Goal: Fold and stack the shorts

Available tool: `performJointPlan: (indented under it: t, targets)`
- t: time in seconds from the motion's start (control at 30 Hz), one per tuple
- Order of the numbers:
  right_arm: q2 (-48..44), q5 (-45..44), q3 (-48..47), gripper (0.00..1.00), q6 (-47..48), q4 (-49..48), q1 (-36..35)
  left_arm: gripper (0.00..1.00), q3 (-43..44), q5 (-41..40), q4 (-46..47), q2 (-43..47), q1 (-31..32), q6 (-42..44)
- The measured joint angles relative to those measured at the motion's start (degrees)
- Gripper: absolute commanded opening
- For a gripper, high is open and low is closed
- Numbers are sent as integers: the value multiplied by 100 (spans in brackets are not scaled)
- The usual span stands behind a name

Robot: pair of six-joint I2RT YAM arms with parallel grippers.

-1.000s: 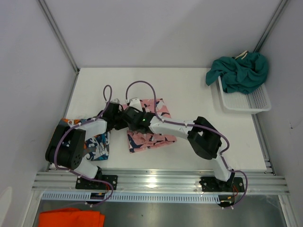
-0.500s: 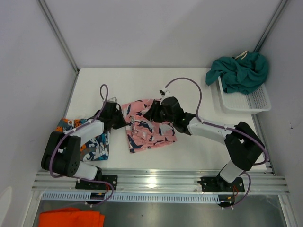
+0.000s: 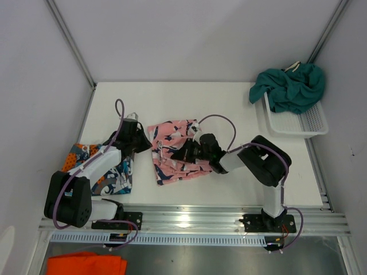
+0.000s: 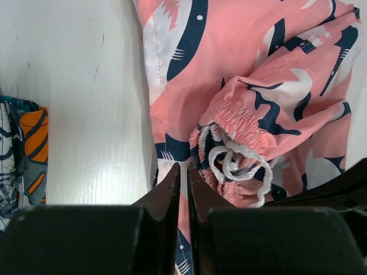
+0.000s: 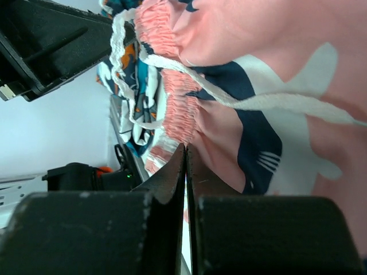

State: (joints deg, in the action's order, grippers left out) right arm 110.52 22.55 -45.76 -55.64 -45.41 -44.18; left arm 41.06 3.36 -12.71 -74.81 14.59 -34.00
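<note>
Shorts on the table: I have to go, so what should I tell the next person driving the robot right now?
Left end effector: nearly closed at the left edge of the pink shorts; can't tell if it pinches cloth.
Right end effector: shut, tips at the pink waistband.
Printed shorts: at the left side of the table, looking folded.
Teal shorts: heaped in the white basket, not yet folded.
Left to do: finish folding the bunched pink pair, fold the teal ones, stack all three.

Soft matt pink shorts, smooth white table
</note>
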Motion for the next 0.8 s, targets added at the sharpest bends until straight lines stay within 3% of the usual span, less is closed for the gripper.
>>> performJointPlan:
  t: [0.2, 0.5, 0.8]
  targets:
    - [461, 149, 2, 0, -214, -706, -155, 11, 9, 83, 22, 39, -2, -4]
    - [468, -468, -273, 0, 518, 146, -750, 10, 26, 372, 247, -79, 24, -4]
    - [800, -542, -409, 0, 549, 0, -826, 9, 251, 459, 518, -503, 544, -11]
